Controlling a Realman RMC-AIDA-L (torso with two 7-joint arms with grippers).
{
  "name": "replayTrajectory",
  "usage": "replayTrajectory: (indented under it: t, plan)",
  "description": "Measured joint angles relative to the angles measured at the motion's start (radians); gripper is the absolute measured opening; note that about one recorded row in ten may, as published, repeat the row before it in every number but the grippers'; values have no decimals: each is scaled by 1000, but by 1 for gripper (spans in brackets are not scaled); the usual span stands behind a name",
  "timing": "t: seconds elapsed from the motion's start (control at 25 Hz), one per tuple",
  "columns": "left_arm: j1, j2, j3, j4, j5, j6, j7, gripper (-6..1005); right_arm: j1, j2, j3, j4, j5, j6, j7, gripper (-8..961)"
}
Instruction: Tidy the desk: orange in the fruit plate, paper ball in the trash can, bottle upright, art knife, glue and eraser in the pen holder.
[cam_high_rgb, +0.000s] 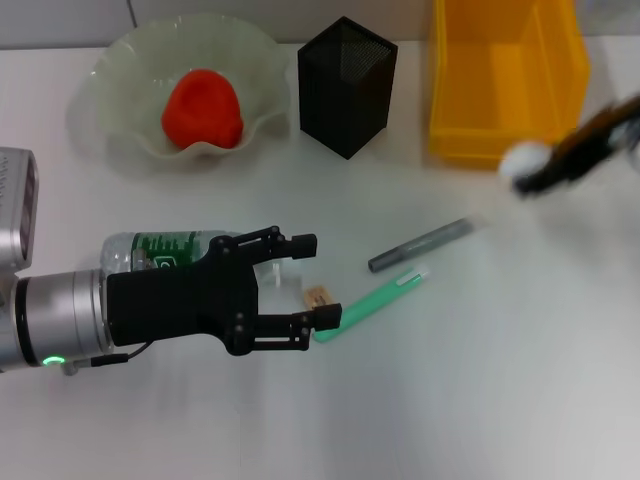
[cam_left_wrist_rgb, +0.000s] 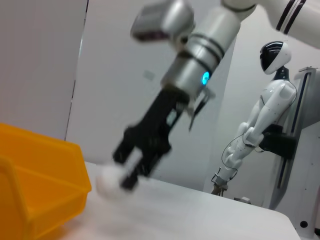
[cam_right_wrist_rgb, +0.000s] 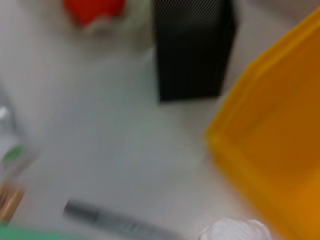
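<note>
The orange sits in the pale fruit plate at the back left. A clear bottle with a green label lies on its side under my left gripper, which is open just above it. Beside those fingers lie a small brown eraser, a green pen-shaped tool and a grey one. The black mesh pen holder stands at the back. My right gripper is shut on the white paper ball, in the air by the front of the yellow trash can.
The left wrist view shows my right gripper with the paper ball next to the yellow trash can. A white humanoid robot stands beyond the table. In the right wrist view, the trash can wall is close beside the pen holder.
</note>
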Motion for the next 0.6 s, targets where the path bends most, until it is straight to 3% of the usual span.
replayTrajectory:
  t: [0.12,0.24,0.6]
  plan:
    - [-1,0,0,1,-2,1,0,860,2,-4,59,-132,0,-25,32,559]
    - [-5,0,0,1,-3,1,-2,860,16,-9,98,-159,0,40,39,555]
    - [-12,0,0,-2,-1,-1,-8,860,52,-7,86,88,49,397,-5,554]
